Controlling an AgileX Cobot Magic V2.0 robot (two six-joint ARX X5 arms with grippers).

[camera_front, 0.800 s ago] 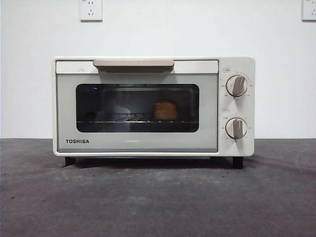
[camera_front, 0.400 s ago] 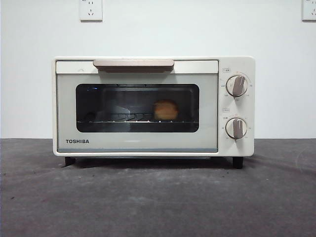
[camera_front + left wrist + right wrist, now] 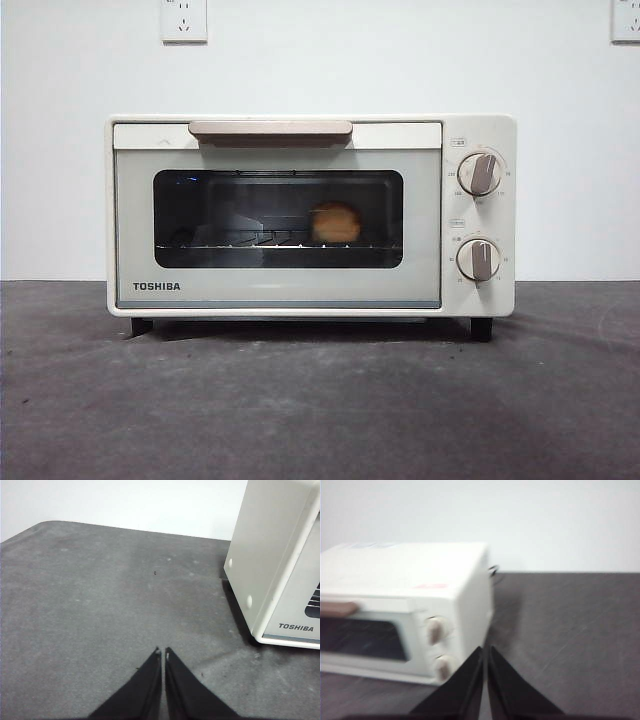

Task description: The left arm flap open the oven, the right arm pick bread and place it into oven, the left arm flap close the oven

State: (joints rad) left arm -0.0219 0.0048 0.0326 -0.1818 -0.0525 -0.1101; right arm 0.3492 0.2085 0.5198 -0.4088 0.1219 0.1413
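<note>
Your oven (image 3: 310, 215) sits on the dark table (image 3: 320, 400) with its door up and flush against the frame, the handle (image 3: 270, 129) across the top edge. Through the glass you can see the bread (image 3: 336, 222) resting on the wire rack (image 3: 280, 244), right of the middle of the window, so it is inside and shut in. Judging by that, all three steps look done and nothing is left for either arm to grasp. That fits where your grippers hang: the left gripper (image 3: 163, 652) is off to the oven's left side, over bare table and apart from the cabinet, its jaws pressed together with nothing between them. The right gripper (image 3: 485, 650) is off to the side where the two knobs (image 3: 436, 630) are, clear of the oven, jaws likewise clenched and empty; that view is blurred. Neither arm shows in the front view.
</note>
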